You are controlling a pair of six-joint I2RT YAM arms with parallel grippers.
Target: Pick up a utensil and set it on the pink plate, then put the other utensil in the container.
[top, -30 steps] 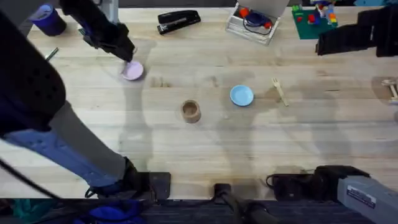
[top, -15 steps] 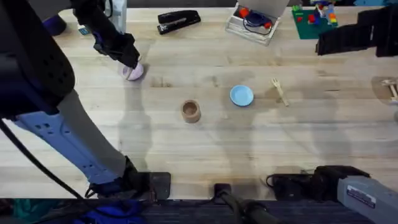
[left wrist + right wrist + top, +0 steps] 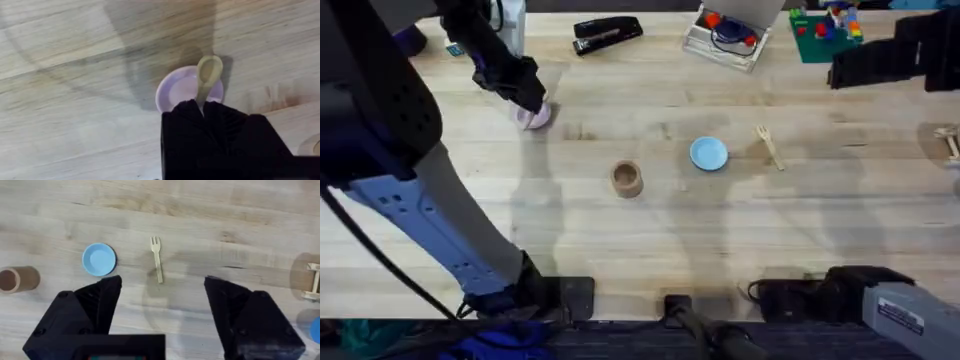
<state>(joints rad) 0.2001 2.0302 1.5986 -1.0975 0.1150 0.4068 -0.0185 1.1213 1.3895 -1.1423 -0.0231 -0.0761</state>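
Overhead, the left gripper (image 3: 527,97) grasps a small wooden spoon (image 3: 206,80) directly above the pink plate (image 3: 534,117). Farther right lie the container (image 3: 626,178), a light blue plate (image 3: 708,153) and the fork (image 3: 769,146). The right gripper (image 3: 162,305) hangs released above the fork.

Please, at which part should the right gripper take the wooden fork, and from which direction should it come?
Probably the middle of the handle, from straight above. The fork lies flat on the bare table, thin, apart from the blue plate. The open right gripper should set its fingers across the handle, one on each long side, away from the short tines.
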